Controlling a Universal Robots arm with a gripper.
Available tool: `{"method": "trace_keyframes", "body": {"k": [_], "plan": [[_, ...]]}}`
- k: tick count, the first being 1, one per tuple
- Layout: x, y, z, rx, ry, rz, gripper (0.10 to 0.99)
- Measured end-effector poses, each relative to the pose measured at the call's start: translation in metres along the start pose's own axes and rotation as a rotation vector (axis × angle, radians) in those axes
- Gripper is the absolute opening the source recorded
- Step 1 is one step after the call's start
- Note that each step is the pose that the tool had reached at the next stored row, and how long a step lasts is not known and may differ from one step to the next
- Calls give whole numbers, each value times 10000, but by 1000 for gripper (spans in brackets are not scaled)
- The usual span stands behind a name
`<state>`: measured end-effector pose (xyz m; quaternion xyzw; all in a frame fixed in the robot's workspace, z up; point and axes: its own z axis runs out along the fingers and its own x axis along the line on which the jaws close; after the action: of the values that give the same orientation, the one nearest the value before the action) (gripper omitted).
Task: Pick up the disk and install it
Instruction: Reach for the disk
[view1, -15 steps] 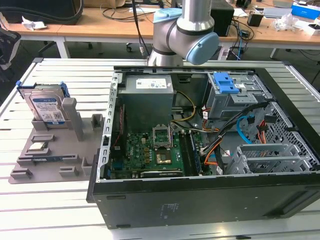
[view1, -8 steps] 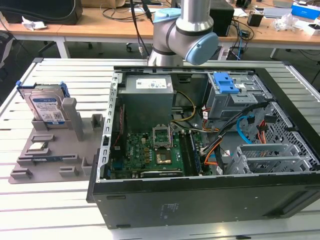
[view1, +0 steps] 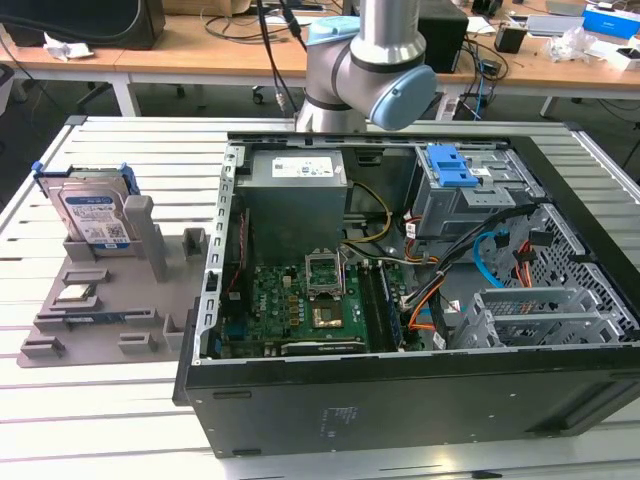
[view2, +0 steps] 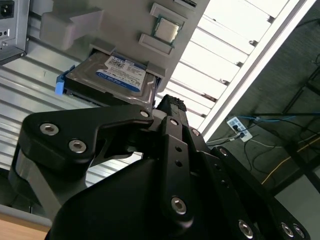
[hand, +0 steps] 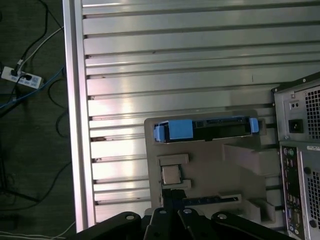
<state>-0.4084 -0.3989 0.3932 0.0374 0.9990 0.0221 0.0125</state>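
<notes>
**Tool.** In the first wrist view the tool (hand: 174, 194) hung above the grey fixture (hand: 220, 165), over the end carrying the small square chip (hand: 171, 174). Its black fingers appeared closed together with nothing between them. It touched nothing. Judgement: no grasp had been made.

**Disk.** The disk (hand: 215, 131) stood on edge in a slot at the fixture's other end, beyond the chip and well apart from the tool. Its blue bracket (hand: 175, 130) lay uppermost, facing the camera. In the second wrist view its white label (view2: 120, 75) showed on one broad face. Judgement: standing on edge left both broad faces free, so fingers coming from above could close on them. The slot fixed the disk's position for a repeatable pick.

**Fixture.** It lay flat on the slatted metal tabletop (view1: 100, 420), just beside the computer case (view1: 400, 410), on the exterior view's left.

**Case.** It lay on its side with the side panel off and the interior facing up. Judgement: this exposed the bays to an approach from above. A drive cage with a blue latch (view1: 455, 165) sat toward the far side, near the grey power supply (view1: 295, 185).

**Arm.** The arm (view1: 370, 70) rose behind the case.

**Status.** The disk was in its fixture, and neither pick-up nor installation had been done.
</notes>
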Motion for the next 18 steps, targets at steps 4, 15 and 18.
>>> {"method": "trace_keyframes", "body": {"k": [4, 15, 18], "plan": [[87, -6, -2, 0, 0, 2, 106], [280, -4, -4, 2, -1, 1, 106], [233, 3, -2, 21, -2, 1, 106]]}}
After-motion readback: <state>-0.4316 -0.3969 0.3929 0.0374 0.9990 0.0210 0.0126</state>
